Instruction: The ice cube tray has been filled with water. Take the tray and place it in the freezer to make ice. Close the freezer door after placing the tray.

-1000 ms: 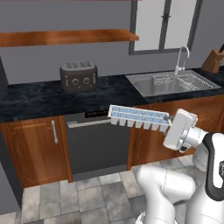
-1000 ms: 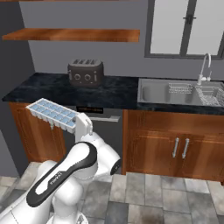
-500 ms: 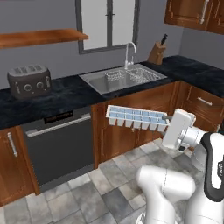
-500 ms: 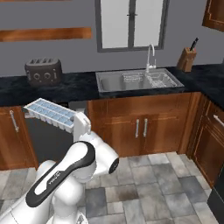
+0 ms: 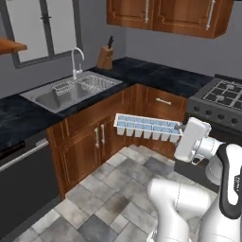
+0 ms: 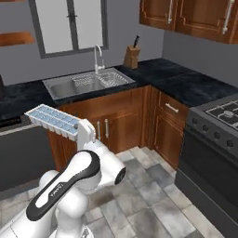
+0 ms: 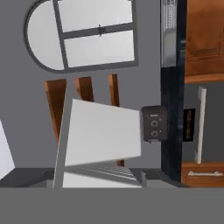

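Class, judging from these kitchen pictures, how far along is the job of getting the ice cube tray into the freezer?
Done: the long white ice cube tray with pale-blue compartments is picked up, level, off the dark counter. In hand: the two-finger gripper is shut on the tray's end, carrying it above the tiled floor, in front of the wooden cabinets. Left: reach the freezer, place the tray inside, close its door.

dark counter (image 5: pixel 160 75), knife block (image 5: pixel 104 57), sink (image 5: pixel 71 92)
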Available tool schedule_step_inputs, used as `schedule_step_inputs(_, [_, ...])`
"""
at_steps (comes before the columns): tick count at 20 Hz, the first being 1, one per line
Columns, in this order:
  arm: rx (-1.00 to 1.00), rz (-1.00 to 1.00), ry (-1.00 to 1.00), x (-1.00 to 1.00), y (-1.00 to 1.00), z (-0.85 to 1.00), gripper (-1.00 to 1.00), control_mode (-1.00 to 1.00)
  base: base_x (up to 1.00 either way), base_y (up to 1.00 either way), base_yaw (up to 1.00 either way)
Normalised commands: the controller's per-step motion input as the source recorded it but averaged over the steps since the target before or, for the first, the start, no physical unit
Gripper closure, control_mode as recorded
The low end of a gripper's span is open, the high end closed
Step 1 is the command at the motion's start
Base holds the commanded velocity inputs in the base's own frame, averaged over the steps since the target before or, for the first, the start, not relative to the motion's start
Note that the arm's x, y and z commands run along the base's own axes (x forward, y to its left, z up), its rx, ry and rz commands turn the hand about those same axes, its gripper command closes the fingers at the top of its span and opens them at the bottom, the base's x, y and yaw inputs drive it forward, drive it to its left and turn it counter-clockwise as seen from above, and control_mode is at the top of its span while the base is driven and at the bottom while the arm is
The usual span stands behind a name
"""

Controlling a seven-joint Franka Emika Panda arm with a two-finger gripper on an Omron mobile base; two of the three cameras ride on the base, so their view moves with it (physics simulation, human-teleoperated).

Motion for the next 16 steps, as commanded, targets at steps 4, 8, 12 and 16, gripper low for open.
schedule_step_inputs(4, [0.00,0.00,0.00,0.00,0.00,0.00,1.00,1.00,-0.32,0.00,-0.61])
schedule_step_inputs(8, [0.00,0.00,0.00,0.00,0.00,0.00,1.00,1.00,-0.38,0.00,-0.62])
schedule_step_inputs(12, [0.00,0.00,0.00,0.00,0.00,0.00,1.00,1.00,-0.36,0.00,-0.62])
schedule_step_inputs(16, [0.00,0.00,0.00,0.00,0.00,0.00,1.00,1.00,-0.30,0.00,-0.65])
